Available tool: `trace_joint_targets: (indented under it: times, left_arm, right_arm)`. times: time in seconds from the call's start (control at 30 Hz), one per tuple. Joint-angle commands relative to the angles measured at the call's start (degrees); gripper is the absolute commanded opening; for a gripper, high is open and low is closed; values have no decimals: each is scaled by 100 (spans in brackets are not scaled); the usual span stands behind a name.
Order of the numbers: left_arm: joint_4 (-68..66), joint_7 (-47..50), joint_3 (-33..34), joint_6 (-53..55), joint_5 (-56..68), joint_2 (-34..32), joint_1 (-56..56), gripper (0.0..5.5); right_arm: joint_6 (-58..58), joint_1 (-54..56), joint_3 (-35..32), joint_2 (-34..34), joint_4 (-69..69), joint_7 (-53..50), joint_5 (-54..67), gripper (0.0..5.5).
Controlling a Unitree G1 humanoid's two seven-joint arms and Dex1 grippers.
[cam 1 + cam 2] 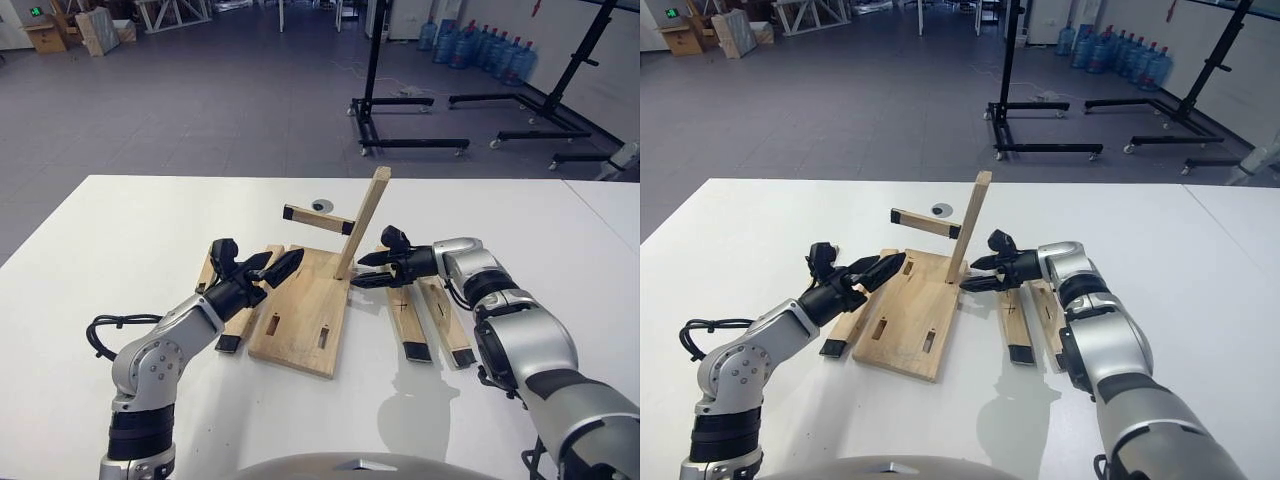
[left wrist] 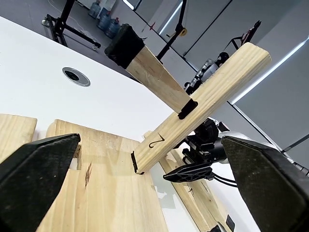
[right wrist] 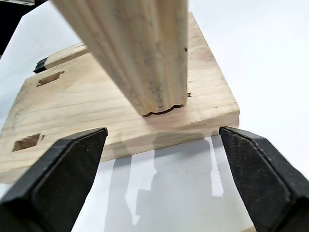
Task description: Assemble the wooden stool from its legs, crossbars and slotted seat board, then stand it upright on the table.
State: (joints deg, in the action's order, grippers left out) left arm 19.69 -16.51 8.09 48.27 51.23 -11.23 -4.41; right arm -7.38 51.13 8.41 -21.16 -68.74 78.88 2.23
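The slotted seat board [image 1: 300, 315] lies flat on the white table. One leg [image 1: 365, 215] stands tilted in a slot at the board's far right, and a black-tipped crossbar [image 1: 318, 219] juts from it toward the left. My right gripper [image 1: 358, 271] is open just right of the leg's base, its fingers [image 3: 63, 169] stopping short of the leg [image 3: 140, 53] without touching it. At the board's far left corner my left gripper [image 1: 283, 258] is open and holds nothing. From the left wrist, the leg [image 2: 212, 82] and crossbar [image 2: 154, 72] rise ahead.
Two loose legs [image 1: 410, 325] lie side by side right of the board, under my right arm. More pieces [image 1: 235, 325] lie along the board's left edge. A round grommet hole [image 1: 321, 205] sits behind the crossbar. A black cable [image 1: 100, 330] loops at the left.
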Motion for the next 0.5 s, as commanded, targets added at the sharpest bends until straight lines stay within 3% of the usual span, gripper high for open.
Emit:
trace_joint_targets:
  times: [0.03, 0.17, 0.33, 0.4, 0.5]
  left_arm:
    - [32, 63, 16, 38, 20, -32, -126, 540]
    - [130, -172, 146, 2, -57, -446, -209, 540]
    - [636, -7, 1309, 82, 1191, -1029, -872, 540]
    - [938, 469, 1683, -18, 1629, -1091, -887, 540]
    - [1479, 1161, 2074, -213, 1769, -993, -371, 540]
  right_arm:
    - [-12, 52, -138, -104, 265, 177, 63, 426]
    - [-426, -535, -720, -581, 1729, 123, 631, 426]
    - [-2147, -2764, -2396, -679, 6075, -2163, 1355, 426]
    - [-2619, -3684, -2690, -599, 7275, -3129, 665, 426]
    - [-3582, -3917, -2714, -535, 8016, -4122, 202, 426]
